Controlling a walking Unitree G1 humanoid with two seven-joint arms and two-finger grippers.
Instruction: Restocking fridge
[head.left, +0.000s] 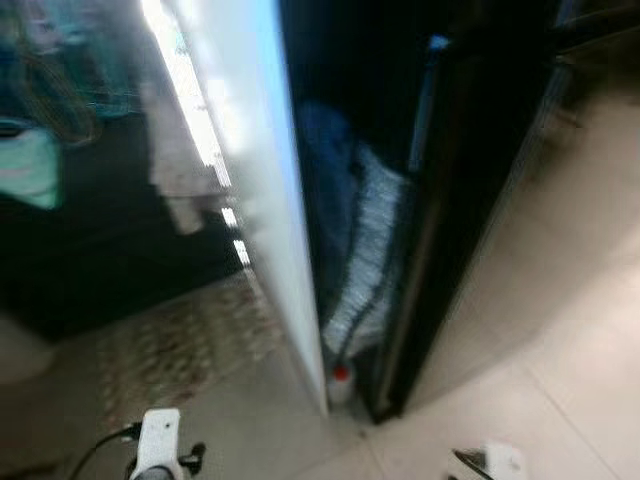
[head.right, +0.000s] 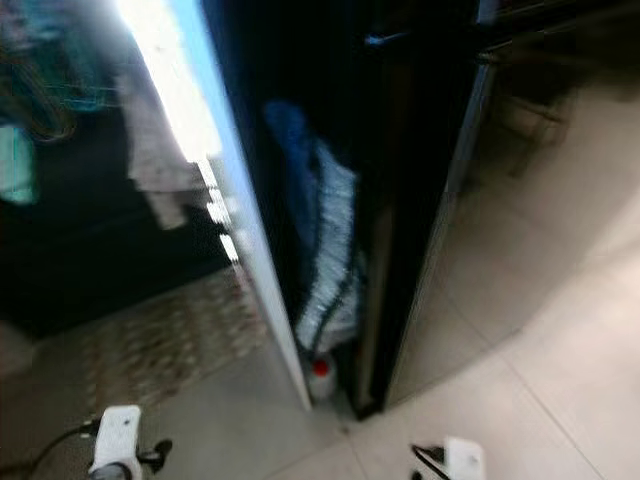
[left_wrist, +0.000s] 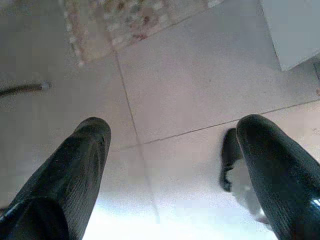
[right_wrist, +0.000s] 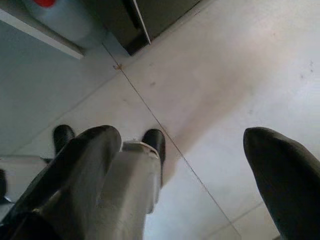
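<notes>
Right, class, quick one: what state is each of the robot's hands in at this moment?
Left hand: open, holding nothing, over the tiled floor.
Right hand: open, holding nothing, over the floor.

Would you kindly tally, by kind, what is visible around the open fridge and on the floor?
Fridge door: 1
Red-capped bottle: 1
Patterned rug: 1
Grippers, left gripper and right gripper, both open: 2
Total: 5
</notes>
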